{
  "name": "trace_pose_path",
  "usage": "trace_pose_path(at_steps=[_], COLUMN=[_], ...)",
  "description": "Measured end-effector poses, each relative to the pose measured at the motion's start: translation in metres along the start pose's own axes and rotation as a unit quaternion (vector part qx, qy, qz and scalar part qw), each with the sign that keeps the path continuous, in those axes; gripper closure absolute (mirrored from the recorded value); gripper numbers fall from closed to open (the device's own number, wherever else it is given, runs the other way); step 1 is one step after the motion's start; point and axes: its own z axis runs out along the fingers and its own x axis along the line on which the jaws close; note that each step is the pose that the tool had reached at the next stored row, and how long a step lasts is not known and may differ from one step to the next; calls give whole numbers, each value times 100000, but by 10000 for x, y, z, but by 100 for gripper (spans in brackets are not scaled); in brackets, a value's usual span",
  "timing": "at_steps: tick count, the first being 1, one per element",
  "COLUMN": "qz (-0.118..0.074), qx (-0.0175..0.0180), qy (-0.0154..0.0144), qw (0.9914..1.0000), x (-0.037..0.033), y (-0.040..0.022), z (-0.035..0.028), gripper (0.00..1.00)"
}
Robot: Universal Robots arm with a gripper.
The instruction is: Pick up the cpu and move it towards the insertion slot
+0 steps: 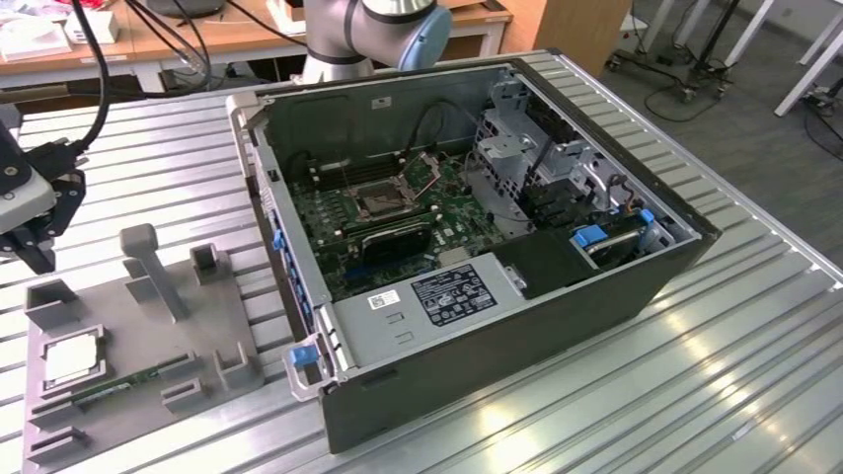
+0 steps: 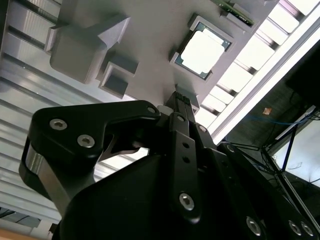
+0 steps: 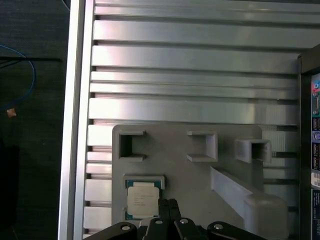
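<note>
The pincer [image 3: 168, 204] hangs above the grey fixture plate [image 3: 172, 170] at the exterior view's left, clear of everything. In the first wrist view its two narrow fingertips [image 3: 163, 204] look pressed together with nothing between them, though the angle is steep and a thin gap could be hidden. The cpu [image 3: 143, 198] lies flat, metal face up, in its square pocket on that plate, which rests on the ribbed metal counter [image 1: 685, 375]. The insertion slot [image 1: 378, 200] sits well apart from it, on the green board inside the open computer case [image 1: 527, 336].

The step in hand looks like the approach to the chip, with the grasp not yet made. To do it well, the fingers must spread wider than the chip before they go down, and the pincer should be centred over the pocket, not off to one edge as the first wrist view suggests. A straight, vertical descent seems best. The pads should close on two opposite sides of the blue-green rim and never bear down on the lid. The pocket walls are low, so a light grip and a level lift should free the chip without tipping it. The tall post [image 1: 152, 272] and the memory stick [image 1: 125, 387] stand near the pocket and are worth keeping clear of
</note>
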Motion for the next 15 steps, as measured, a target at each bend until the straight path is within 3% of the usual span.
trace_pose_path(at_steps=[10, 15], qz=[5, 2], qx=[2, 10], qy=[3, 17], qw=[100000, 100000], x=[4, 4], y=[-7, -9], z=[124, 141], gripper=[89, 89])
